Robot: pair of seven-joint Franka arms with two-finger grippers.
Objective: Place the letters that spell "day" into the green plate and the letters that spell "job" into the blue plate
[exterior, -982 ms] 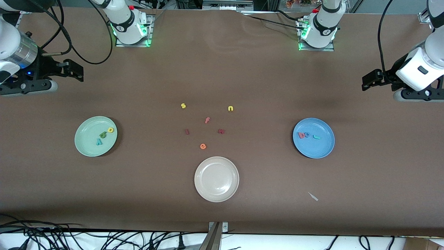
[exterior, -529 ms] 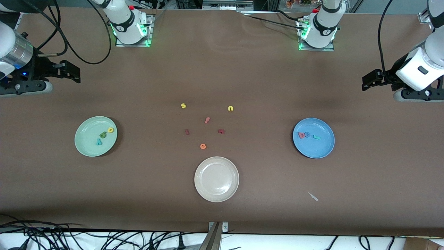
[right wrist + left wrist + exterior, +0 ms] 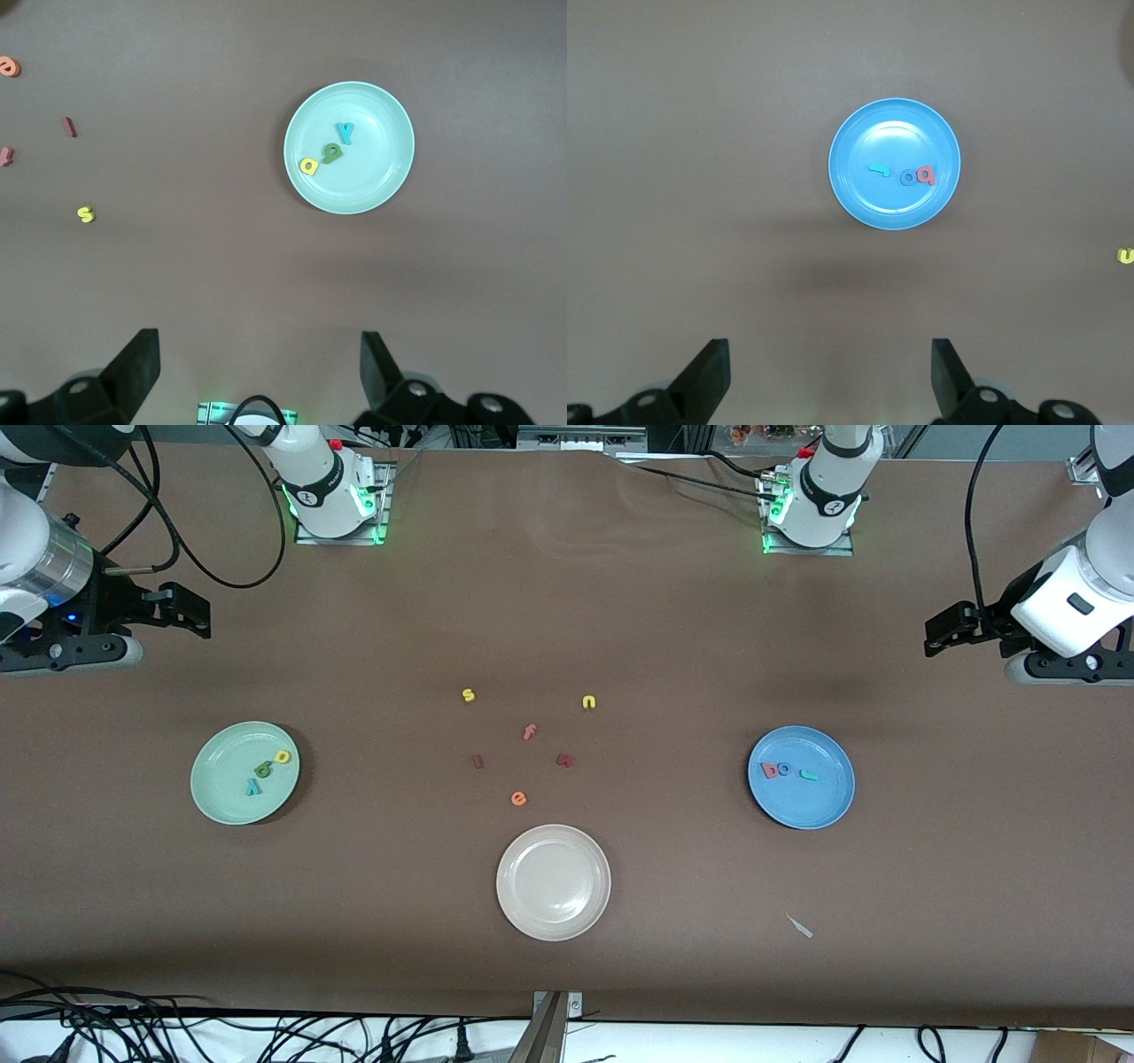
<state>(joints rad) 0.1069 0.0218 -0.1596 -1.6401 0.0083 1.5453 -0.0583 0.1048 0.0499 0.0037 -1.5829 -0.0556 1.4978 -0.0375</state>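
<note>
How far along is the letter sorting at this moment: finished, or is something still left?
It looks finished. The pale mint-green plate holds the green stemmed letter, yellow round letter and teal "y". The mid-blue plate holds the pinkish-red "b", blue ring "o" and teal hooked "j". Nothing is in hand: left gripper and right gripper hang open, each above its own end of the table.

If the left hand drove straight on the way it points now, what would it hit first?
Most likely bare table. The left hand, open and empty, points down at brown cloth short of the blue plate; depth is unclear.
</note>
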